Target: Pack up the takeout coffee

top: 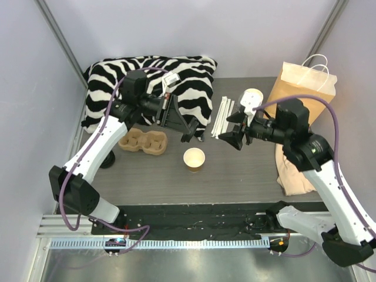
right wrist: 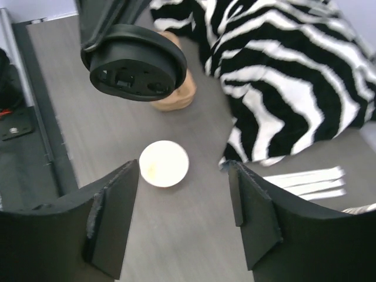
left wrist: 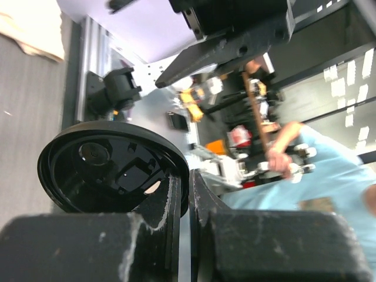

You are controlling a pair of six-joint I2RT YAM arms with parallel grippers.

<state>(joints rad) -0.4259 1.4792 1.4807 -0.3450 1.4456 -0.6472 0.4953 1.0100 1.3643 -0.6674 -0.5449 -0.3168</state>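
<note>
Left claw [left wrist: 185,177] gripping black lid [left wrist: 106,170], open cup [top: 194,158]

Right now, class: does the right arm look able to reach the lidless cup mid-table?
Probably yes: the right gripper hangs open near the cup, bare table between them; the held lid hovers beyond it.

Small tan paper cup [top: 194,158] stands upright and uncovered, pale inside, mid-worktop toward the front edge. Round black plastic lid [right wrist: 134,64] is off it, raised above the worktop, tilted on edge, rim pinched by left gripper [left wrist: 183,188].
</note>
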